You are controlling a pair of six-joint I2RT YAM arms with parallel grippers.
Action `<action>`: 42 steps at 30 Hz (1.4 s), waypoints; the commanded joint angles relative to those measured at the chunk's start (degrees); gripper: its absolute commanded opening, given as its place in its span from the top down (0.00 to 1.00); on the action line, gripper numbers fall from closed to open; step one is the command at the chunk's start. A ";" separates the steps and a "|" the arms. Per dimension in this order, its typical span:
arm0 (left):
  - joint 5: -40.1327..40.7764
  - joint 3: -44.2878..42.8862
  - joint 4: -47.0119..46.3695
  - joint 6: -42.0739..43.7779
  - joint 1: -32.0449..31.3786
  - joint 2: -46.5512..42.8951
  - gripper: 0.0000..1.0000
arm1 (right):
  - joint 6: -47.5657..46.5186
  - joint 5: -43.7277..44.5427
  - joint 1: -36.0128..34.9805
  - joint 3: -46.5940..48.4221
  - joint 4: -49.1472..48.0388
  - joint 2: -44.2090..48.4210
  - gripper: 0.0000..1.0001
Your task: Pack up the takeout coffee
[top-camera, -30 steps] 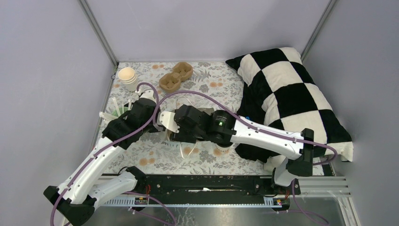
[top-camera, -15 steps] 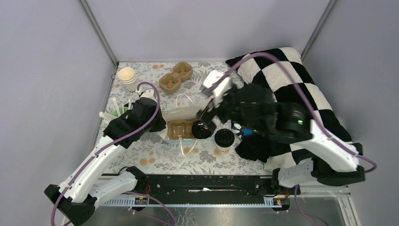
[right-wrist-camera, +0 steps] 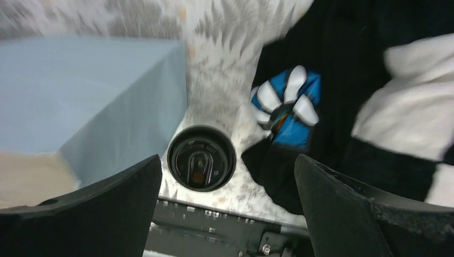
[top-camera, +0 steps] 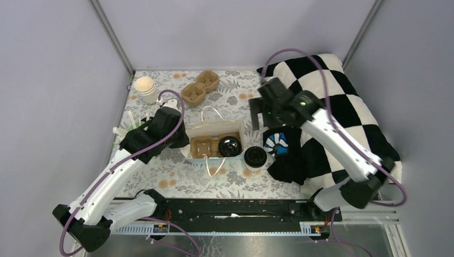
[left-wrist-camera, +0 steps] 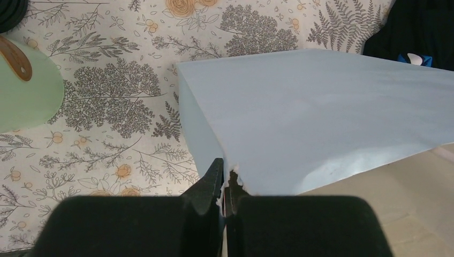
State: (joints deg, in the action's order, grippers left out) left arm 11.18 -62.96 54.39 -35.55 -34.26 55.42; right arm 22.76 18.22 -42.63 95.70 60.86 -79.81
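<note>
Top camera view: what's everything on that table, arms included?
bag: one, pale blue, middle
cup carriers: two, brown; one in the bag, one far
lidded cups: two, white, black lids; one in the bag, one right of it
lidless cups: one stack, cream, far left
green cup: one, mint, left
pillow: one, black and white, right
small item: one, blue and white, by pillow
left gripper: shut on the bag
right gripper: open, pointed at the outside cup

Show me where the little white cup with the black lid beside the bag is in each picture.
Top external: the small white paper cup with round black plastic lid, centre, right of the pale blue paper bag.
Left wrist: not in it.
Right wrist: lower centre.
Shared landmark: the bag.
</note>
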 commanded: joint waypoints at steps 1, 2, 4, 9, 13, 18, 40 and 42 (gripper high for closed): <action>0.14 -2.81 2.79 -0.21 0.16 0.60 0.96 | 5.75 -14.98 0.97 -1.40 7.33 -4.99 0.00; -0.15 -2.95 2.94 -0.26 0.16 0.60 0.96 | 5.38 -17.49 0.97 -1.90 7.68 -6.15 0.00; -0.06 -3.21 3.38 -0.39 0.17 0.73 0.96 | 5.13 -20.34 0.97 -3.27 8.47 -7.71 0.00; 0.34 -3.07 3.62 -0.56 0.20 0.77 0.96 | 4.56 -24.12 0.96 -7.95 5.55 -9.22 0.00; 0.41 -3.29 3.74 -0.75 0.20 0.91 0.96 | 3.39 -24.25 0.97 -9.35 4.83 -11.36 0.01; 1.54 -3.58 4.87 -1.19 0.16 0.85 1.00 | 2.53 -23.50 0.97 -11.37 3.02 -13.12 0.06; 3.77 -3.26 5.90 -1.88 0.16 0.57 1.00 | 1.42 -17.48 -2.72 -12.94 1.34 -15.50 0.13; 3.76 -3.20 5.90 -1.87 0.16 0.56 1.00 | 1.41 -15.66 -3.85 -12.54 1.90 -15.87 0.13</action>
State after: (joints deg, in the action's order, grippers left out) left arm 13.39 -64.90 59.83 -37.19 -34.26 56.01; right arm 25.10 -1.91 -44.05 80.79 60.84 -94.85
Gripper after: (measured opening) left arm 0.005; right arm 0.873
